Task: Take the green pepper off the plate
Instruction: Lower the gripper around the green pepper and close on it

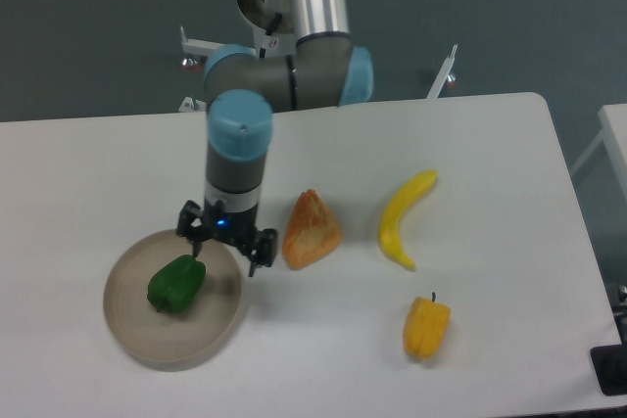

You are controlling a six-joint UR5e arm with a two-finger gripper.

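The green pepper (176, 284) is small, glossy and dark green, and lies near the middle of the round beige-grey plate (211, 338) near the table's front left. My gripper (225, 252) hangs over the plate's far right rim, just up and to the right of the pepper. Its two dark fingers are spread apart and hold nothing. The left fingertip (199, 246) is close to the pepper's top; I cannot tell whether it touches.
An orange-brown bread-like wedge (310, 229) lies right of the gripper. A yellow banana (405, 216) lies further right. A yellow-orange bell pepper (426, 328) sits near the front right. The table's right edge is at the far right.
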